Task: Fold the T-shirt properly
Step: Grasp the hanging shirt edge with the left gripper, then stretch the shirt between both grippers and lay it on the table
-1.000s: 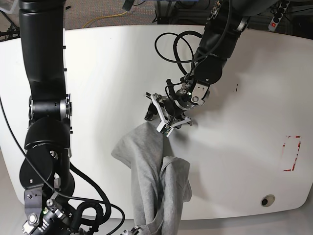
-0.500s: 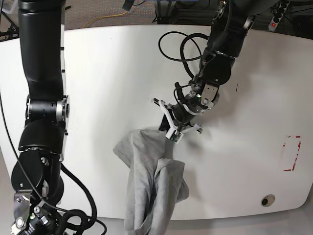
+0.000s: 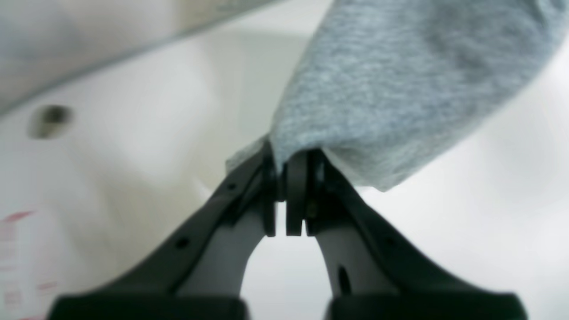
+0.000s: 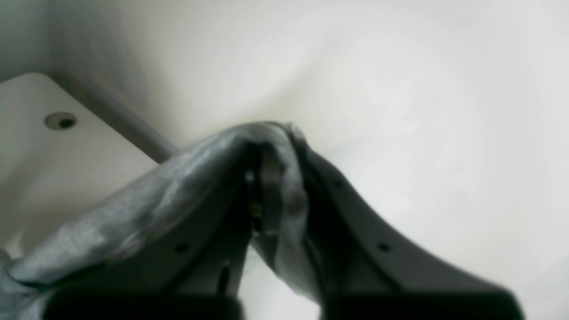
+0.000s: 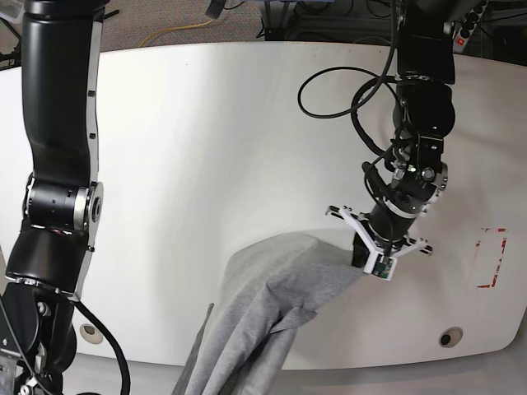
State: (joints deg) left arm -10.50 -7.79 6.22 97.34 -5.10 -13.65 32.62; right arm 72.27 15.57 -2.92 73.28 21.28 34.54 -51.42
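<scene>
left claw (image 3: 284,178) clamped on t-shirt (image 3: 400,89) edge, right claw (image 4: 271,178) pinching cloth

Black jointed arms (image 5: 53,164), looping black cables (image 5: 346,90), white wrist bracket (image 5: 375,243).

The base view looks steeply down from above; both wrist views sit close behind their fingers, the left gripper (image 3: 284,178) and right gripper (image 4: 271,178), all sharing the T-shirt (image 5: 272,313)
</scene>
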